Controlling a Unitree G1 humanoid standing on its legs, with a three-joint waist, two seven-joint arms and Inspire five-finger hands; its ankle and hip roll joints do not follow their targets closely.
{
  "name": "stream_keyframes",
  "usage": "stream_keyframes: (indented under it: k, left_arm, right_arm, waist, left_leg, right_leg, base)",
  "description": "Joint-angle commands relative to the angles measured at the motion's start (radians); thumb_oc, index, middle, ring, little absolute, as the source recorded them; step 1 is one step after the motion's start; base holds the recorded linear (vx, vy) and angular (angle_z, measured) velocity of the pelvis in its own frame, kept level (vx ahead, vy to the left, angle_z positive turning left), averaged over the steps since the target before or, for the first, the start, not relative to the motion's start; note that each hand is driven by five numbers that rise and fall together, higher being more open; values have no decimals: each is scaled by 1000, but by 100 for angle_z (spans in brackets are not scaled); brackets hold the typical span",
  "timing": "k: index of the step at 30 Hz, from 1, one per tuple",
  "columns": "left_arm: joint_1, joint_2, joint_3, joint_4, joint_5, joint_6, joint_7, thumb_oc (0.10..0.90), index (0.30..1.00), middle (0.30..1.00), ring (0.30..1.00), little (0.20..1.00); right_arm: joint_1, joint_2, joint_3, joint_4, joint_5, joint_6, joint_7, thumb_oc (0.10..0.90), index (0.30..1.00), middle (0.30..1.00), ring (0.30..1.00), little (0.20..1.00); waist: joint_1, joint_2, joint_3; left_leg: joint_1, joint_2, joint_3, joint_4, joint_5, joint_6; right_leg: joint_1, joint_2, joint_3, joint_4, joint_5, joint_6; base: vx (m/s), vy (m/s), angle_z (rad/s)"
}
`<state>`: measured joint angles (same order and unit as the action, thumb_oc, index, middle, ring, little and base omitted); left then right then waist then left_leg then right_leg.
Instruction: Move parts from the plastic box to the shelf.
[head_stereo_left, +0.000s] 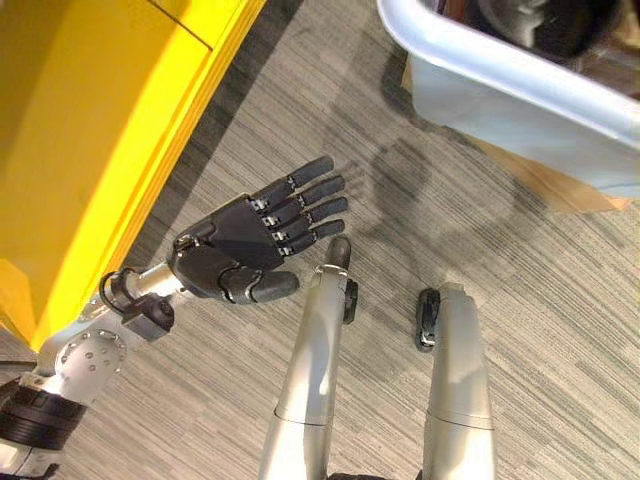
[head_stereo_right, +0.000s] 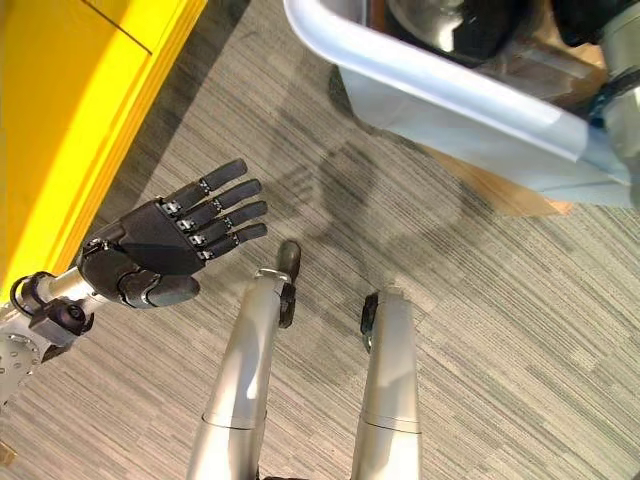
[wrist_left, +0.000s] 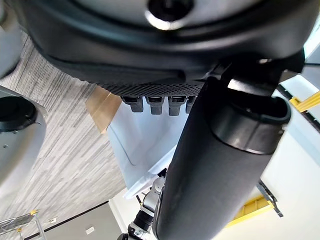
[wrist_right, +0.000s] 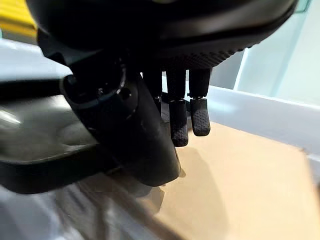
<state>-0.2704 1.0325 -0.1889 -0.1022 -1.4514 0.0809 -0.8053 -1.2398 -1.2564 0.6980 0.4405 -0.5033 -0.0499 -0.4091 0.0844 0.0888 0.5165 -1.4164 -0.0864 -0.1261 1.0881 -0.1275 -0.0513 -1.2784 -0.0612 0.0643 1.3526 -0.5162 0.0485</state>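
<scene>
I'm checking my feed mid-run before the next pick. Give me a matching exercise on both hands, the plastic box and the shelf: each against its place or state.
Things:
1. left hand
2. right hand
3. plastic box
4. shelf

Places or states:
A. inside the box, beside a dark part
B. yellow, along the robot's left side
C. open, palm up above the carpet
D. pale grey, on the floor ahead to the robot's right

Pairs: 1-C, 2-A, 3-D, 4-B
</scene>
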Motion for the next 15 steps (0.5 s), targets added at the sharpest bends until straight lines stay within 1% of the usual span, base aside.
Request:
stream_keyframes:
  k: [1,2,4,5,7,8,9,10,11,12,13,15]
  left_arm:
    - [-11,-114,46,-107,-94,-21,-54,900,1000,1000,1000,1000]
    - [-13,-127,49,-118,-75,-28,-47,900,1000,1000,1000,1000]
    - [-7,-152,57,-131,-28,-33,-60,900,1000,1000,1000,1000]
    - [-1,-164,61,-139,-9,-32,-66,900,1000,1000,1000,1000]
    - [-1,-172,55,-150,8,-35,-74,900,1000,1000,1000,1000]
    - [6,-195,70,-192,34,-27,-79,900,1000,1000,1000,1000]
    - [7,-200,72,-200,39,-23,-84,900,1000,1000,1000,1000]
    - [15,-214,74,-228,50,-32,-82,900,1000,1000,1000,1000]
    - [16,-223,72,-238,53,-34,-72,900,1000,1000,1000,1000]
    - [16,-226,72,-242,54,-37,-72,900,1000,1000,1000,1000]
    - [14,-233,77,-253,50,-29,-66,900,1000,1000,1000,1000]
    - [7,-248,88,-261,61,-13,-79,900,1000,1000,1000,1000]
  right_arm:
    - [154,64,-32,-83,51,-91,-140,400,300,300,300,300]
    - [193,83,-72,-116,48,-93,-165,400,300,300,300,300]
    - [271,112,-152,-178,17,-129,-214,400,300,300,300,300]
    - [327,130,-205,-226,-10,-144,-225,400,300,300,300,300]
    - [380,146,-255,-266,-43,-157,-239,400,300,300,300,300]
    - [438,165,-320,-341,-61,-160,-241,400,300,300,300,300]
    - [448,171,-332,-350,-69,-163,-243,400,300,300,300,300]
    - [462,189,-357,-370,-97,-174,-232,400,300,300,300,300]
    - [465,194,-363,-377,-124,-170,-227,400,300,300,300,300]
    - [467,196,-365,-379,-148,-165,-228,400,300,300,300,300]
    - [467,193,-365,-386,-186,-153,-223,400,300,300,300,300]
    - [474,192,-371,-392,-180,-142,-199,400,300,300,300,300]
  waist:
    - [-12,7,3]
    - [-18,3,3]
    - [-28,-4,3]
    - [-37,-8,3]
    - [-42,-12,3]
    - [-52,-11,3]
    - [-54,-11,3]
    - [-60,-13,3]
    - [-61,-15,3]
    - [-61,-15,3]
    - [-62,-17,3]
    - [-64,-26,3]
  left_leg:
    - [107,21,13,-172,-21,82]
    - [151,35,11,-225,-8,83]
    - [228,61,13,-307,16,77]
    - [291,77,17,-362,29,71]
    - [340,89,22,-405,43,66]
    - [420,116,32,-499,102,54]
    - [445,120,36,-517,109,50]
    - [547,133,44,-587,132,34]
    - [590,136,46,-620,142,29]
    - [601,137,46,-628,145,27]
    - [648,139,47,-663,156,21]
    - [759,150,56,-738,178,7]
  right_leg:
    - [53,47,-71,-173,130,-85]
    - [92,47,-68,-228,148,-81]
    - [161,38,-70,-309,175,-74]
    - [213,33,-73,-358,186,-72]
    - [256,29,-75,-398,195,-71]
    - [323,29,-84,-489,242,-73]
    - [349,28,-84,-510,247,-72]
    - [453,25,-88,-586,263,-71]
    - [498,24,-90,-617,269,-70]
    - [509,23,-91,-624,271,-69]
    - [559,24,-90,-656,275,-68]
    - [675,20,-96,-729,289,-59]
  base:
    - [-168,12,-13]
    - [-168,12,-12]
    - [-127,26,-10]
    - [-83,36,-9]
    - [-112,35,-6]
    - [-153,44,-2]
    - [-183,83,-1]
    - [-69,67,-10]
    - [-66,62,-14]
    - [-41,35,-12]
    - [-37,40,-5]
    - [-23,43,-1]
